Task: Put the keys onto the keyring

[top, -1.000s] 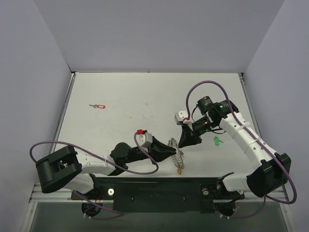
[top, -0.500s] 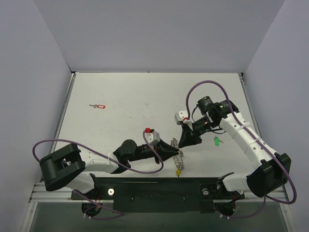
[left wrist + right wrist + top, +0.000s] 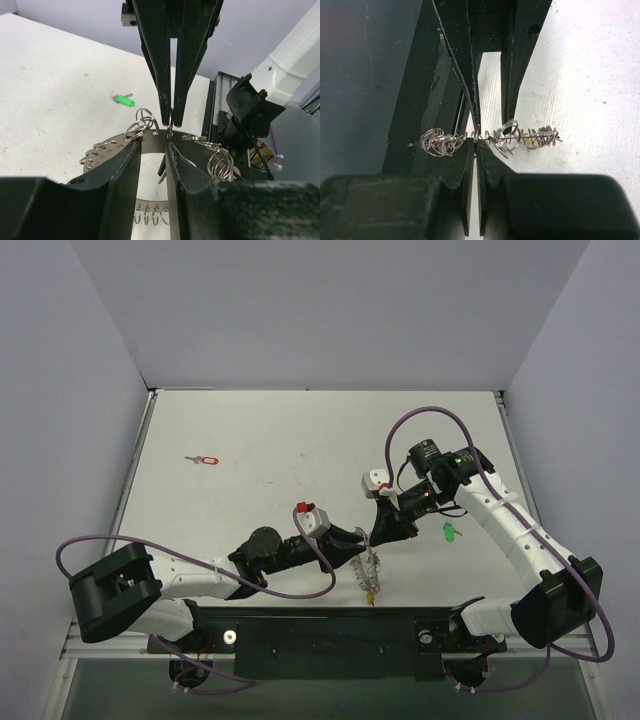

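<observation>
The keyring (image 3: 368,565) stands nearly edge-on near the front middle, its yellow piece (image 3: 371,592) hanging low. My right gripper (image 3: 380,536) is shut on its upper rim; in the right wrist view its jaws (image 3: 477,144) pinch the rim among small split rings (image 3: 440,140). My left gripper (image 3: 357,543) reaches in from the left. Its jaws (image 3: 152,146) stand apart over the flat plate (image 3: 100,152), nothing clamped. The green key (image 3: 449,532) (image 3: 123,100) lies right of the ring. The red key (image 3: 207,459) lies far left.
A black rail (image 3: 330,625) runs along the near edge with both arm bases. Purple cables (image 3: 300,590) loop beside each arm. Lilac walls (image 3: 70,440) close in the table on three sides. The right arm's black wrist (image 3: 250,115) sits close behind the ring.
My left arm has moved only slightly and its jaws have spread wider. The ring now shows more edge-on from above. The right arm has held still.
</observation>
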Controlling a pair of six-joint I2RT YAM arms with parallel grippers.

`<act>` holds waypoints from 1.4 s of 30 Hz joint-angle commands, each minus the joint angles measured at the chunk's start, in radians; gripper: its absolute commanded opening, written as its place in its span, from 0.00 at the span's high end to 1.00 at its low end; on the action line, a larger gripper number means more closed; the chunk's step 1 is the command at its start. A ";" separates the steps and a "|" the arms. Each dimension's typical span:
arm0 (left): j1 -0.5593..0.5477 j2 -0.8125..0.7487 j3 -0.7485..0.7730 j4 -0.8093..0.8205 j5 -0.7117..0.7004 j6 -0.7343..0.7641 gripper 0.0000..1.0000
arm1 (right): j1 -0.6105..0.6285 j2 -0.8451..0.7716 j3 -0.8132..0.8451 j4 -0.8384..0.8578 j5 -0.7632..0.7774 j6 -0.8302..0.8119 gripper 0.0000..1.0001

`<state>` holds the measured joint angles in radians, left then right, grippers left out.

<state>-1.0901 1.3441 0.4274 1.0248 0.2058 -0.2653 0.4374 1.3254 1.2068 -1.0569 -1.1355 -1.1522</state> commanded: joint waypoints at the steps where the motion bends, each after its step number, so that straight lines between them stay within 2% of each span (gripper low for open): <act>1: 0.004 -0.036 0.011 0.124 -0.019 0.011 0.64 | -0.005 -0.018 -0.003 -0.020 -0.087 -0.007 1.00; 18: 0.002 -0.043 -0.030 0.242 0.049 -0.022 0.64 | -0.005 -0.022 -0.006 -0.017 -0.083 -0.006 1.00; 42: 0.006 -0.003 -0.009 0.224 0.043 -0.012 0.63 | -0.005 -0.022 -0.010 -0.008 -0.089 0.005 1.00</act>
<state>-1.0893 1.3312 0.3836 1.2205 0.2543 -0.2844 0.4370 1.3251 1.2037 -1.0515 -1.1614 -1.1484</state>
